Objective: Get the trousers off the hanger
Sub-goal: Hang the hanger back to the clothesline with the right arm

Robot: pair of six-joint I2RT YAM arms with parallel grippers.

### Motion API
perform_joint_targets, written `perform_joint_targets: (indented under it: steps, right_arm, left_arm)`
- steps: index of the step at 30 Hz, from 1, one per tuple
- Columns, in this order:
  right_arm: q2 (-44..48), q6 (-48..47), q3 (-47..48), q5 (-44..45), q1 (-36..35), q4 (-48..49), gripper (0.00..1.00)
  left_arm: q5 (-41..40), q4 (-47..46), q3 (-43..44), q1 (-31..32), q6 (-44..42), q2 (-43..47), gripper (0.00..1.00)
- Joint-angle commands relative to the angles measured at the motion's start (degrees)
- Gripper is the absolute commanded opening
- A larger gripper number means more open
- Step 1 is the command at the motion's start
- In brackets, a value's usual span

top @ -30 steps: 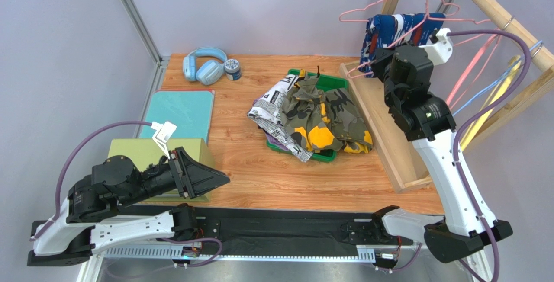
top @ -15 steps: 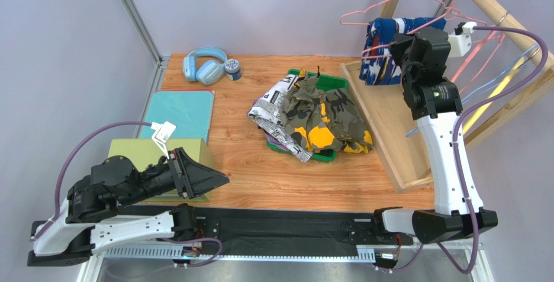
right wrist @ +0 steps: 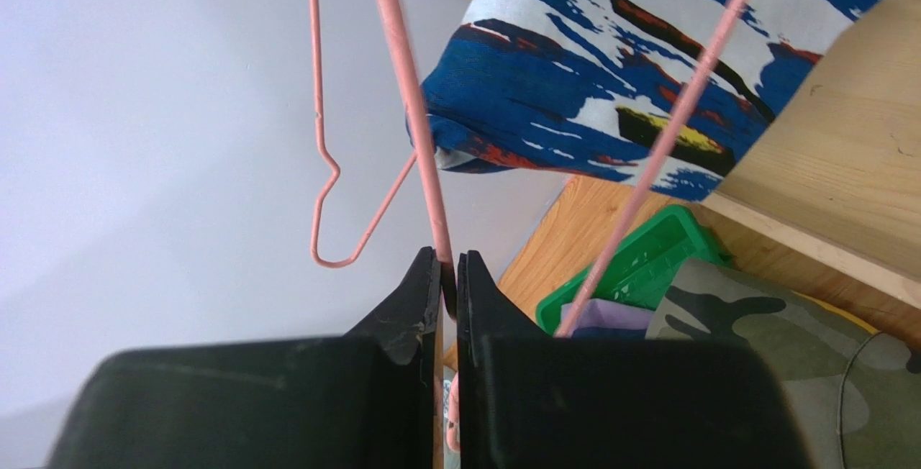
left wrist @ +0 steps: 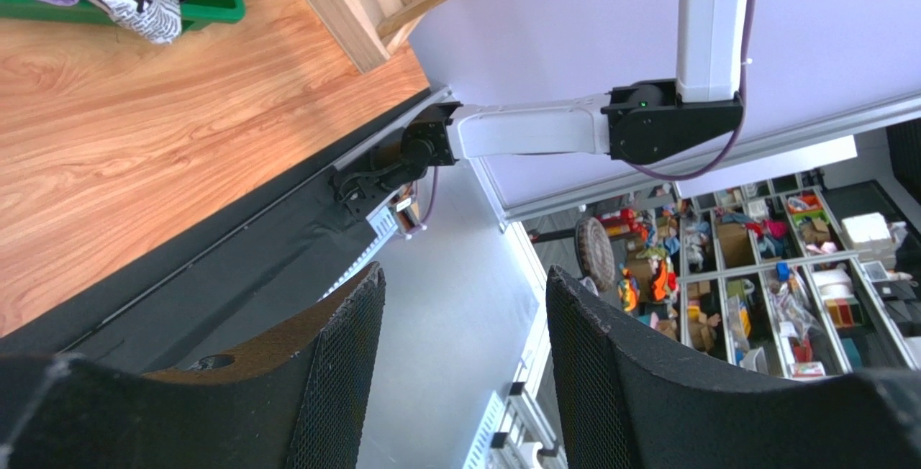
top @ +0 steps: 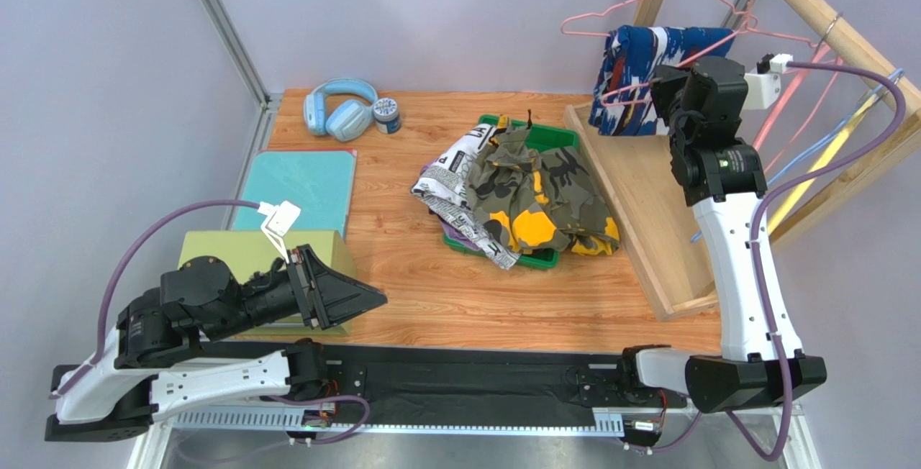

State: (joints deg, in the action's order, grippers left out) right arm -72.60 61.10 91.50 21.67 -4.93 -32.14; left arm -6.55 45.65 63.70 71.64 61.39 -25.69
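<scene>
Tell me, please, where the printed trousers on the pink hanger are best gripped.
Probably the loose lower hem of the printed trousers, approached from the open table side. They hang folded over the pink hanger, whose wire the right gripper pinches, so the hem dangles free.

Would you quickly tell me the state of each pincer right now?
Left pincer: open, holding nothing.
Right pincer: closed on the pink hanger.

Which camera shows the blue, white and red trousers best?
The top external view: most of the trousers show there. The right wrist view shows only a piece, close up behind the pink hanger. The left wrist view misses them.
</scene>
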Motion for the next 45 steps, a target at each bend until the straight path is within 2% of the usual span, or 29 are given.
perform_joint_targets:
  steps: [1, 9, 14, 15, 18, 19, 21, 22, 25, 28, 36, 40, 45]
  right_arm:
    - [2.1, 6.8, -1.8, 8.5, 2.2, -1.3, 0.0]
    - [-2.5, 9.9, 5.7, 1.1, 1.6, -2.0, 0.0]
    - [1.2, 11.4, 0.9, 1.4, 1.2, -0.7, 0.01]
    - [3.0, 10.3, -0.1, 1.7, 1.0, -0.3, 0.03]
    - [5.6, 6.6, -2.6, 0.8, 0.6, 0.7, 0.23]
    - [6.1, 2.5, -2.5, 0.2, 0.6, -0.5, 0.37]
    - [6.6, -1.0, -0.7, 0.8, -0.5, -2.7, 0.48]
    - [7.5, -4.9, -0.5, 1.3, -1.1, -4.1, 0.59]
    - [8.9, -11.1, 0.3, 1.8, -2.7, -7.7, 0.71]
    - [10.5, -15.1, 0.8, 1.8, -3.2, -11.3, 0.78]
    - [13.3, -29.1, 2.8, 2.1, -3.3, -17.0, 0.84]
    - [13.5, -32.2, 7.2, 2.6, -3.6, -19.6, 0.88]
    - [12.5, -35.3, 11.8, 0.1, -4.0, -17.4, 0.89]
  left_arm:
    - [0.8, -0.2, 1.3, 0.1, -0.2, -1.3, 0.62]
    - [1.2, -0.4, 1.1, 0.1, 0.0, -1.1, 0.62]
    - [1.0, -0.5, 0.1, 0.1, 0.4, 0.2, 0.62]
    - [0.8, -0.5, 0.1, 0.1, 0.4, 0.6, 0.62]
    - [1.2, -0.5, 0.0, 0.1, 0.2, 0.6, 0.62]
    - [1.3, -0.5, 0.0, 0.1, 0.2, 0.6, 0.62]
    - [1.4, -0.6, -0.2, 0.1, 0.1, 0.6, 0.62]
    - [1.4, -0.6, -0.2, 0.1, 0.1, 0.5, 0.62]
    - [1.4, -1.4, -1.0, 0.1, 0.1, 0.4, 0.62]
    - [1.9, -2.7, -1.4, 0.1, -0.1, -0.1, 0.63]
    - [2.5, -3.1, -1.4, 0.1, -0.8, -1.3, 0.63]
    - [2.2, -3.9, -2.2, 0.1, -1.0, -1.6, 0.63]
    - [1.8, -4.0, -1.6, 0.1, -1.8, -2.5, 0.63]
